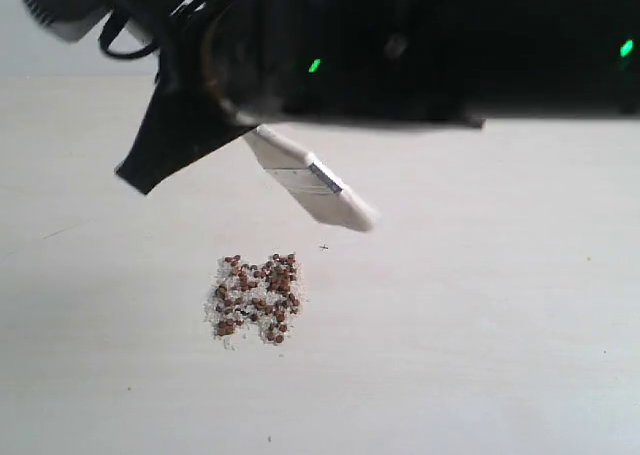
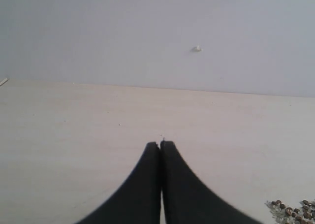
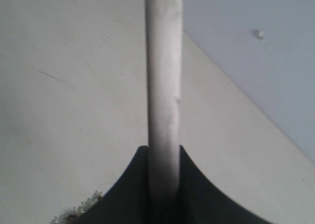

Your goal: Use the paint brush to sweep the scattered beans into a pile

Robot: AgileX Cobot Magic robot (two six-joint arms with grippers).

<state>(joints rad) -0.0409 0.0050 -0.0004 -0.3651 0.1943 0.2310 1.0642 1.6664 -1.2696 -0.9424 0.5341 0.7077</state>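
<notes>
Clearly the paint brush (image 1: 310, 180) is a light tool. Its handle looks stiff, and its pale bristles (image 1: 350, 213) should be soft enough to bend when they press on the table (image 1: 500, 325). The best place to hold it is on the handle, well back from the silver ferrule (image 1: 322, 180), and that is where the right gripper (image 3: 163, 150) has it. In the right wrist view the jaws are narrowly parted and clamped on the brush's two flat faces, so the brush shows edge-on and runs straight up the frame.

In the exterior view the brush's long axis slants from upper left to lower right. The bristles point to the lower right, and the handle end is hidden under the dark arm across the top of the frame. The brush head sits just above centre, up and to the right of the pile (image 1: 255, 300), and does not touch it.

The beans (image 1: 272, 275) are tiny and round, so they will probably roll and skip under a hard stroke, and a slow, shallow drag should suit them better. They lie with the whitish grains in one compact patch at lower centre-left. A small dark speck (image 1: 323, 246) lies apart between the patch and the bristles, and I cannot tell whether it is a bean.

The left gripper (image 2: 160, 144) has its jaws pressed together, holds nothing, and points across bare table.
</notes>
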